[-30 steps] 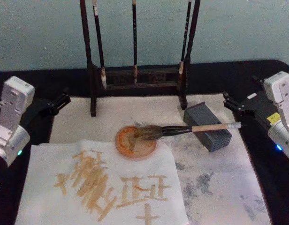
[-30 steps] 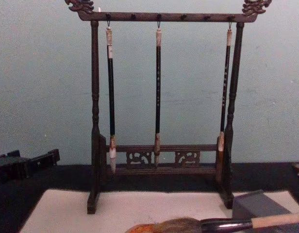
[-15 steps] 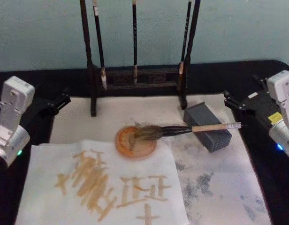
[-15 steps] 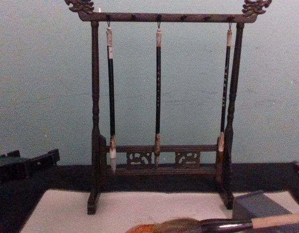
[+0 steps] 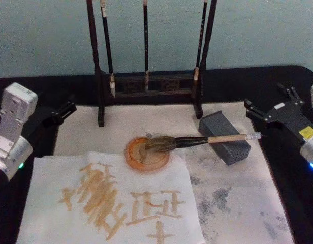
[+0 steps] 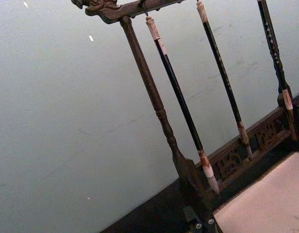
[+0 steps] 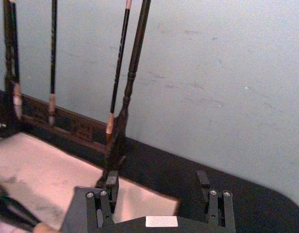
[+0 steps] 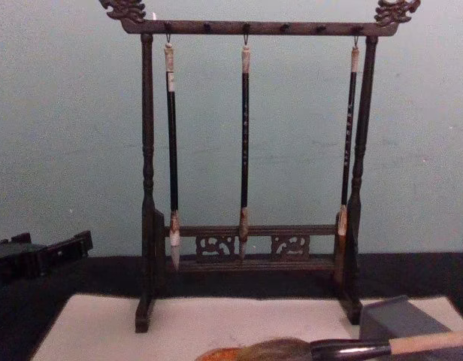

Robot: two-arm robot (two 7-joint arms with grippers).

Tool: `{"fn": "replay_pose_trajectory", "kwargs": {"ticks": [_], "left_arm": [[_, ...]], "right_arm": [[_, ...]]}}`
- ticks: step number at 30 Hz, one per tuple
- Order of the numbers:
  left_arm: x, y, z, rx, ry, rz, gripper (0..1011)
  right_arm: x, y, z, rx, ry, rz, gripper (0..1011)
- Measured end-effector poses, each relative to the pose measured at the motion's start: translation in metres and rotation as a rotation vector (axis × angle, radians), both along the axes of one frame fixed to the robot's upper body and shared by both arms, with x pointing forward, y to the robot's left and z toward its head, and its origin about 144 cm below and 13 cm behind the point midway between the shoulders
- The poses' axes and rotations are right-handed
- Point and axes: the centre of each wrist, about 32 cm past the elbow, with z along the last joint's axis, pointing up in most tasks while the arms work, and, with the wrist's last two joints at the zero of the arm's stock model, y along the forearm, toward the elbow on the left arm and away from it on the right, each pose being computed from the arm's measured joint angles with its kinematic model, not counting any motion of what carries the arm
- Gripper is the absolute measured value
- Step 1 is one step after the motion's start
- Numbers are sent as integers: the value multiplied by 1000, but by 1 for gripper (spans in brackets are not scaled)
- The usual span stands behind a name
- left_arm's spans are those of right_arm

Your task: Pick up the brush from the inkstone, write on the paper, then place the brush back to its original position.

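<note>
The brush point(image 5: 197, 140) lies flat with its bushy head on the round orange inkstone point(image 5: 137, 160). Its tan handle rests across a grey block point(image 5: 230, 148), white end cap pointing right. The chest view catches the brush point(image 8: 348, 347) and the inkstone point(image 8: 216, 354) at its lower edge. The paper point(image 5: 238, 203) is a large off-white sheet under them, with grey smudges. My right gripper point(image 5: 268, 101) hovers open off the paper's right edge, a short way from the end cap; the right wrist view shows my right gripper point(image 7: 156, 188) empty. At the paper's far left my left gripper point(image 5: 57, 113) stays parked, open.
A whiter sheet point(image 5: 111, 198) with tan brush strokes covers the paper's front left. Behind the inkstone stands a dark wooden rack point(image 5: 146, 84) on which three thin brushes point(image 8: 245, 135) hang. Black tabletop point(image 5: 278, 76) surrounds the paper.
The right arm has drawn back a little to the right, away from the brush's end cap. Brush, inkstone and left arm have stayed put.
</note>
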Motion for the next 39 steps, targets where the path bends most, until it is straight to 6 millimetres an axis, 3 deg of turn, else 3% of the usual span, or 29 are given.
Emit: {"fn": "replay_pose_trajectory", "kwargs": {"ticks": [19, 39], "left_arm": [[0, 0, 0, 0, 0, 0, 1002], [0, 0, 0, 0, 0, 0, 1002]], "right_arm": [[-49, -4, -14, 411, 126, 105, 1008], [-74, 2, -35, 691, 171, 41, 1008]]}}
